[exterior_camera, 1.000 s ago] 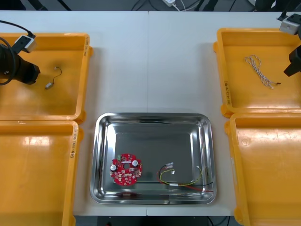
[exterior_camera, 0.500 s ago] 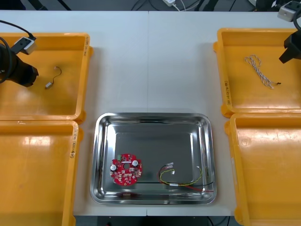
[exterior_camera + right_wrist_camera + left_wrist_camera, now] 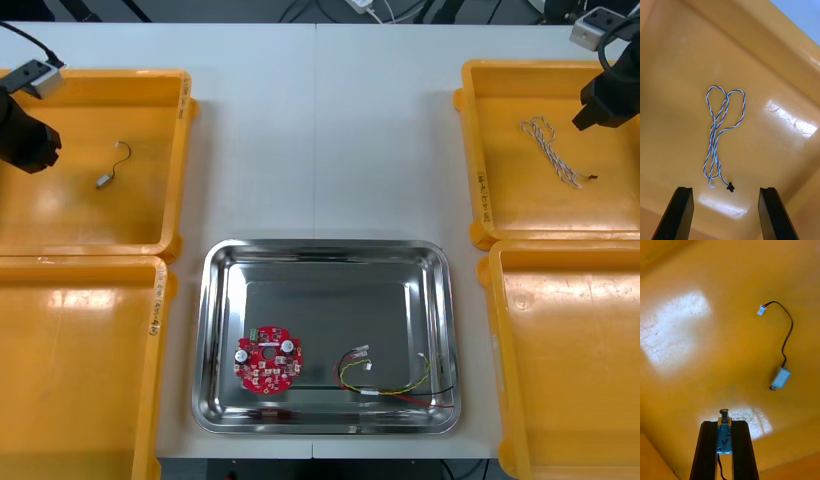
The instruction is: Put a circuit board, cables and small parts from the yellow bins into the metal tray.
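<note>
We find 2 of the wanted things already in the tray (image 3: 325, 247), which sits on the bench (image 3: 320, 130) between the yellow bins. The circuit board (image 3: 267, 362) lies on the tray floor toward the robot's left. The red and yellow cable (image 3: 390, 380) lies loosely coiled toward the right, close to the near rim and apart from the board. No small part has reached the tray yet, but 1 is in hand. The left gripper (image 3: 724, 423), over the far left bin (image 3: 100, 220), is pinching a small metal part (image 3: 724, 437), whose spring end pokes out past the fingertips. A second small metal part (image 3: 780, 377), with a black lead and a white plug, lies on that bin's floor ahead of the fingers, untouched. The right gripper (image 3: 725, 189) hangs over the far right bin (image 3: 530, 210) with its fingers spread and nothing between them. The blue and white cable (image 3: 720, 131) lies folded on the bin floor just ahead of the gap, its black plug end nearest the fingers, with no contact that we can see. We judge the task a little past halfway: the held part must be carried to the tray and released, and the twisted cable has yet to be gripped and brought over.
</note>
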